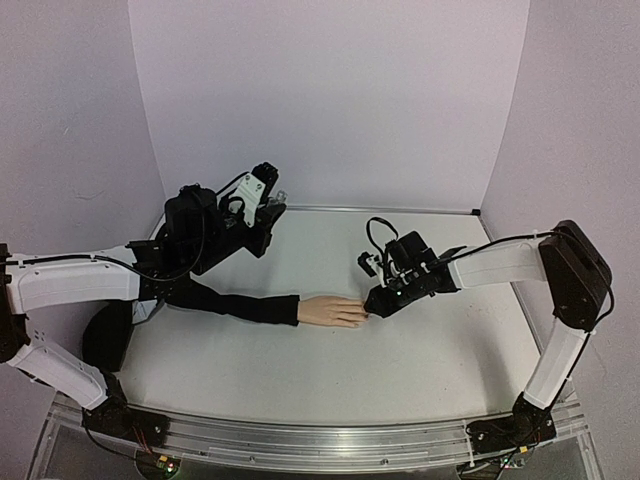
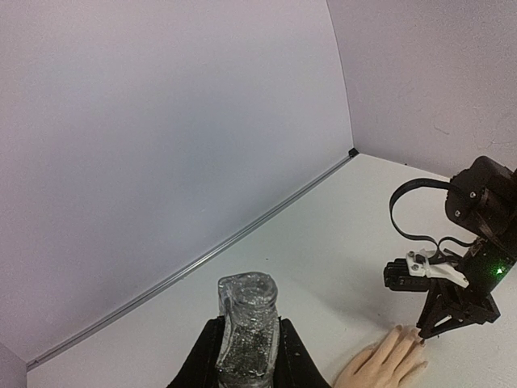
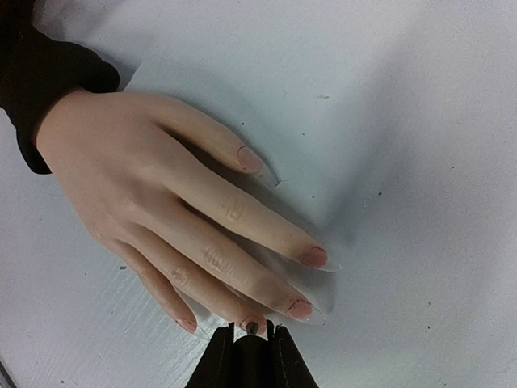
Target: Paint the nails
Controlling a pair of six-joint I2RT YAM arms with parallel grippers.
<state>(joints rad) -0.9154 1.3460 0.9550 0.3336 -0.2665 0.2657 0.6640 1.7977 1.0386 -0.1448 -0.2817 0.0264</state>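
Surroundings: a white table (image 1: 300,370) closed in by pale walls (image 1: 320,100). A black sleeve (image 1: 240,305) runs in from 9 o'clock.

The mannequin hand (image 1: 330,311) lies flat near the table's centre, fingertips pointing to 3 o'clock. The right gripper (image 1: 372,308) reaches in from 3 o'clock with its nose down at those fingertips. Its arm rises from a base at 5 o'clock.

Its wrist camera shows what the overhead view cannot. The nails (image 3: 315,257) are pinkish-red. The jaws, nearly closed, pinch a small dark object (image 3: 252,327) that sits against a fingertip at 6 o'clock in that view and partly hides it.

The left gripper (image 1: 268,190) is raised at 11 o'clock from the hand, well apart from it. Its own camera shows its fingers (image 2: 203,364) clamped on an upright clear glittery bottle (image 2: 246,295). From overhead that bottle is barely discernible.
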